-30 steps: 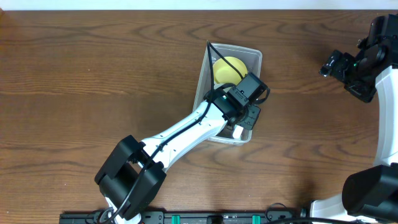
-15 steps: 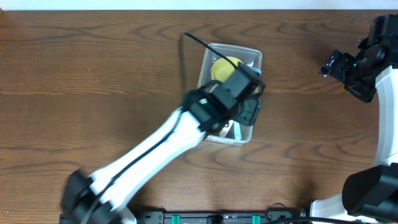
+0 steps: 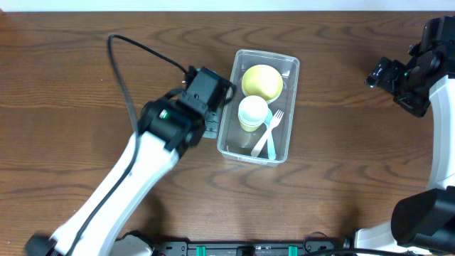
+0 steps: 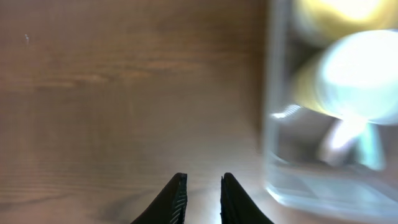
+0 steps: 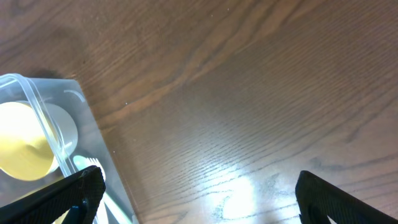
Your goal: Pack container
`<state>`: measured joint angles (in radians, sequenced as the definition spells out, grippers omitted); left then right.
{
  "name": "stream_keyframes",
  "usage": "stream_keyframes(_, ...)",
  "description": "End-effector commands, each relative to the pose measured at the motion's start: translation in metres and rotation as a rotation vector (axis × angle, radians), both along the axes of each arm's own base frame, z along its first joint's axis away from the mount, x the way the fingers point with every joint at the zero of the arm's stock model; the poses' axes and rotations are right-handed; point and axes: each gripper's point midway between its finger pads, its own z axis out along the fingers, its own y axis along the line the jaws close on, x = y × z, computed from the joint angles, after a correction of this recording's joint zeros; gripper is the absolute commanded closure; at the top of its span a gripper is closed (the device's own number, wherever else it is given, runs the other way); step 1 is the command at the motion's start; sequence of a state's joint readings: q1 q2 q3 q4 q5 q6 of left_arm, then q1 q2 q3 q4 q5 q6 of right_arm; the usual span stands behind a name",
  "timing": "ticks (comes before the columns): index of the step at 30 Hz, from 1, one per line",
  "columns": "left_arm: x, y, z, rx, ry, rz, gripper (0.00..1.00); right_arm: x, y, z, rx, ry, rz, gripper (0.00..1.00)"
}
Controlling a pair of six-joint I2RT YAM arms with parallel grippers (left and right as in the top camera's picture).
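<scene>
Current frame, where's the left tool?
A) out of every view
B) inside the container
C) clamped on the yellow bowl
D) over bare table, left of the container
D: the left wrist view shows the left tool over bare table with nothing between its fingers, and the container off to its right.
</scene>
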<state>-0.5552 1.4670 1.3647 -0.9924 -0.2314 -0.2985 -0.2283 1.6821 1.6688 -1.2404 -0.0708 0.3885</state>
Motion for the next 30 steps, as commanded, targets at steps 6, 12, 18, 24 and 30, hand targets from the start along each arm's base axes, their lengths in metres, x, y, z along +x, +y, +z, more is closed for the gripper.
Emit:
stream_keyframes(6, 0.019, -0.005, -0.12, -0.077, 0.235, -0.109, 0.8, 0.0, -0.003, -0.001, -0.002, 0.004, -0.006, 0.01)
stream_keyframes(12, 0.012, -0.047, -0.133, -0.234, 0.295, -0.217, 0.81, 0.0, -0.003, -0.001, -0.002, 0.004, -0.006, 0.01)
stream_keyframes(18, -0.004, -0.079, -0.13, -0.299, 0.323, -0.233, 0.81, 0.0, -0.003, -0.001, -0.002, 0.004, -0.006, 0.01)
stream_keyframes(24, -0.011, -0.088, -0.13, -0.304, 0.334, -0.209, 0.81, 0.0, -0.003, -0.001, -0.002, 0.004, -0.006, 0.01)
stream_keyframes(30, 0.006, -0.049, -0.11, -0.251, 0.274, -0.087, 0.63, 0.0, -0.003, -0.001, -0.002, 0.004, -0.006, 0.01)
